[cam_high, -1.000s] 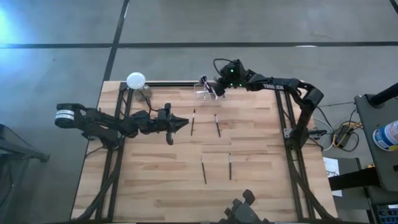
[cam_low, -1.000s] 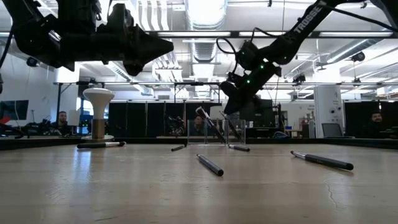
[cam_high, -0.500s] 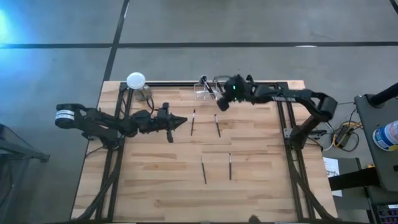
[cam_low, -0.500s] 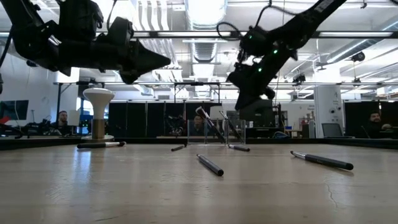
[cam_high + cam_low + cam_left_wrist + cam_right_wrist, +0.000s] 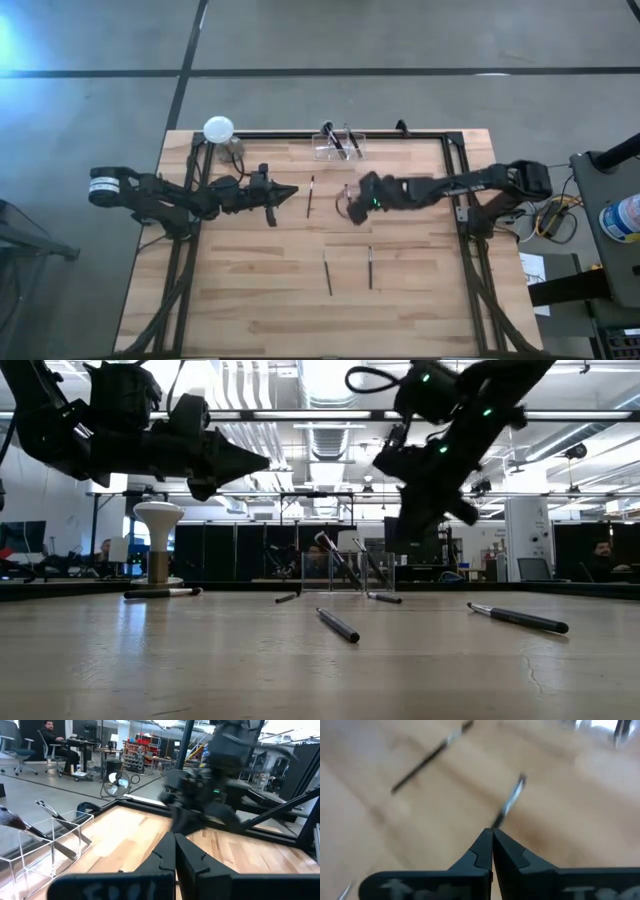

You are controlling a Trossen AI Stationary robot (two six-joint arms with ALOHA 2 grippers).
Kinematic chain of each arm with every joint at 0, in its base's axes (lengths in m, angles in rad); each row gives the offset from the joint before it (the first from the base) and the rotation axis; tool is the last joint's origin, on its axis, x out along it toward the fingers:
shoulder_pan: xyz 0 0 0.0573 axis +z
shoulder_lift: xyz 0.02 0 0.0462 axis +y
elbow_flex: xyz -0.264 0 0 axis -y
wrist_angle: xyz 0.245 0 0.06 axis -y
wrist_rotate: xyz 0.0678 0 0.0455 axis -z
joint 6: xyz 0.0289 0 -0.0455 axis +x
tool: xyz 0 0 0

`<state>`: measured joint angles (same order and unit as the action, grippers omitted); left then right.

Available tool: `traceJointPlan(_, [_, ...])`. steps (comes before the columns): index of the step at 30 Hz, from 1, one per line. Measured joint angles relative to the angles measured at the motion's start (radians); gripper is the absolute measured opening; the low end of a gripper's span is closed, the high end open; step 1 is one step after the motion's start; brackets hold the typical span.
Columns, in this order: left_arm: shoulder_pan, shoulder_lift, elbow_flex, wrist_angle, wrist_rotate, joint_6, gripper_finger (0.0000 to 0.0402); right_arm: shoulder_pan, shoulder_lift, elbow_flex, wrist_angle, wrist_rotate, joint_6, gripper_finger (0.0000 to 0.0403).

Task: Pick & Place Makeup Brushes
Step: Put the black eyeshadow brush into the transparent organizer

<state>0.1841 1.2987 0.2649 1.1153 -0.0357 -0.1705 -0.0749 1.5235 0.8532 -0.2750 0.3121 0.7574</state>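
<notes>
A pale wooden table [image 5: 260,290] fills the middle of the overhead frame, set on a grey concrete floor; in the table-level view a dim workshop with ceiling lights lies behind it. At upper left of the table stands a white ball-topped stand [image 5: 218,129]; just below it the left arm reaches in from the left edge, and the left gripper [image 5: 287,192] hangs above the wood at centre left, its two fingers pressed together with nothing between them. Right of that tip one makeup brush [image 5: 310,196] lies upright in the frame; above it, at the table's top edge, a clear box [image 5: 338,147] holds a few brushes leaning inside it. In the lower centre two more brushes [image 5: 327,274] lie side by side, apart from each other. The right arm stretches in from the right edge; the right gripper [image 5: 356,199] sits over another brush [image 5: 507,806] at centre, fingers closed and empty.
</notes>
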Motion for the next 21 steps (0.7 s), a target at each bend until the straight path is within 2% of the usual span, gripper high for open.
traceJointPlan(5, [0.000, 0.000, 0.000, 0.000, 0.000, -0.007, 0.0000, 0.181, -0.003, 0.019, -0.203, 0.035, 0.307, 0.0008])
traceJointPlan(12, [0.000, 0.000, 0.000, 0.000, 0.000, -0.010, 0.0000, 0.404, 0.038, 0.025, -0.236, -0.008, 0.734, 0.0011])
traceJointPlan(17, [0.003, 0.000, 0.000, -0.002, 0.000, -0.010, 0.0000, 0.470, 0.105, 0.055, -0.247, -0.040, 0.888, 0.0038])
traceJointPlan(21, [0.006, 0.000, 0.000, -0.004, 0.000, -0.009, 0.0000, 0.472, 0.166, 0.105, -0.274, -0.068, 0.919, 0.0074])
